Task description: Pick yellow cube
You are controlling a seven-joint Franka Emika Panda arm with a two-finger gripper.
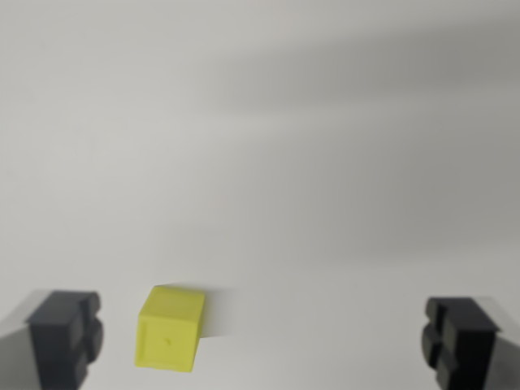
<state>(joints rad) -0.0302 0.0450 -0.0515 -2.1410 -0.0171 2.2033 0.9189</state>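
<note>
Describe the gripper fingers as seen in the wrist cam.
Only the gripper fingertips show: two dark grey, nearly black, blocky pads with stepped, grooved faces, one at each lower corner. Image is blurred. No cables or markings visible.

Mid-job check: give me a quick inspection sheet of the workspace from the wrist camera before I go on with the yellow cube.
Surface: plain pale tabletop, soft shadows across it, image slightly blurred.
Job's things: yellow cube resting on the surface, not held.
Clutter: nothing seen.
Grippers: gripper open, dark fingers at the lower corners; cube lies between them, much closer to the finger on the wrist view's left, apart from both.
Cables: nothing seen.
Surroundings: nothing seen beyond the surface.
</note>
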